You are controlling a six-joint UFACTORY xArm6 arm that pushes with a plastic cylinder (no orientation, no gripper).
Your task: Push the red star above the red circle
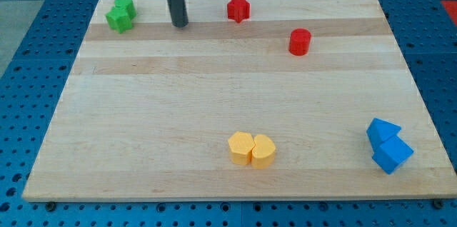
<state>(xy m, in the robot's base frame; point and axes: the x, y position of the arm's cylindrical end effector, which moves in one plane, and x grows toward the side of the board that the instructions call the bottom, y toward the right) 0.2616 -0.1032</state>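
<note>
The red star [238, 8] lies near the board's top edge, a little right of centre. The red circle [300, 41] lies below and to the right of the star, apart from it. My tip [179, 23] is at the top of the board, left of the red star with a clear gap between them, and right of the green blocks. The rod rises straight out of the view's top.
Two green blocks [121, 13] touch each other at the top left corner. Two yellow blocks [251, 149] sit side by side near the bottom centre. Two blue blocks [388, 145] sit together at the bottom right. The wooden board [143, 113] lies on a blue perforated table.
</note>
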